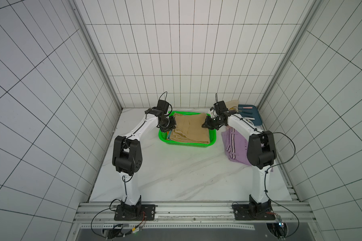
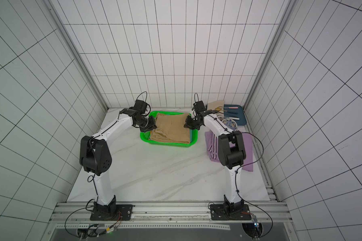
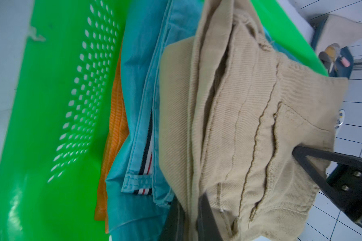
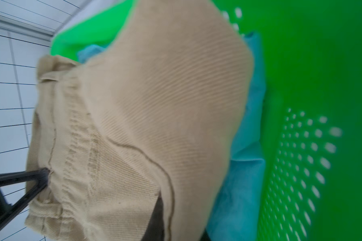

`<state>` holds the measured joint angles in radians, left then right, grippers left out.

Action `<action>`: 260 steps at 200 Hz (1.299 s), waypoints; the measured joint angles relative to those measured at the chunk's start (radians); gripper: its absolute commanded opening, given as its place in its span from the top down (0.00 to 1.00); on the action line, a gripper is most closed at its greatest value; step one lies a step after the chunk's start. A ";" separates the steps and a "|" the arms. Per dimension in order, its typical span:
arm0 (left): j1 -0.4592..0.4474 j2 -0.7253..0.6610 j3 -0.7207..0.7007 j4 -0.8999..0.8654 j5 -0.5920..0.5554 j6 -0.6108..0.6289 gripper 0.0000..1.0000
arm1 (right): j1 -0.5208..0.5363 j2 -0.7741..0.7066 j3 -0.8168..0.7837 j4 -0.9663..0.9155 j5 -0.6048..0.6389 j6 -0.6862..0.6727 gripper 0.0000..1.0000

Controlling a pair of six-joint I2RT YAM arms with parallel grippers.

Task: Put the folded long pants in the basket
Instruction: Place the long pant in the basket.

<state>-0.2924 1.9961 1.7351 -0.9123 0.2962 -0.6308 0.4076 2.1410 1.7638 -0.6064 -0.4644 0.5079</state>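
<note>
Tan pants gripped at opposite edges by left gripper and right gripper, apparently resting on teal pants in basket (orange pants beneath). Both jaws to be opened together; lilac pants lie outside.

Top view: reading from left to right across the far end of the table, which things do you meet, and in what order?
left gripper → tan khaki pants → right gripper → cream cloth → dark blue tray. The basket and the lilac pants overlap others, so they are left out.
</note>
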 measured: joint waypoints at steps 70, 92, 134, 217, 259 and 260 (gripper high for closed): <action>0.019 0.069 0.022 -0.045 -0.020 0.006 0.50 | -0.001 0.020 0.029 -0.047 0.047 -0.041 0.64; 0.033 -0.003 -0.029 -0.047 -0.065 -0.011 0.69 | 0.003 -0.066 -0.015 -0.043 0.136 -0.061 0.63; 0.006 -0.268 -0.147 -0.001 -0.095 -0.034 1.00 | 0.038 -0.365 -0.175 0.035 0.269 -0.092 0.77; -0.062 -0.080 -0.158 0.104 0.024 -0.044 1.00 | 0.173 -0.235 -0.286 0.111 0.266 -0.097 0.90; -0.021 0.009 -0.137 0.107 0.119 -0.075 1.00 | 0.167 -0.208 -0.322 0.153 0.222 -0.042 0.93; -0.021 0.008 -0.137 0.107 0.121 -0.076 1.00 | 0.167 -0.211 -0.325 0.154 0.221 -0.040 0.92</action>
<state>-0.3138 2.0041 1.5986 -0.8051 0.4168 -0.7063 0.5751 1.9305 1.4391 -0.4519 -0.2432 0.4683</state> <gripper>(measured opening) 0.039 0.076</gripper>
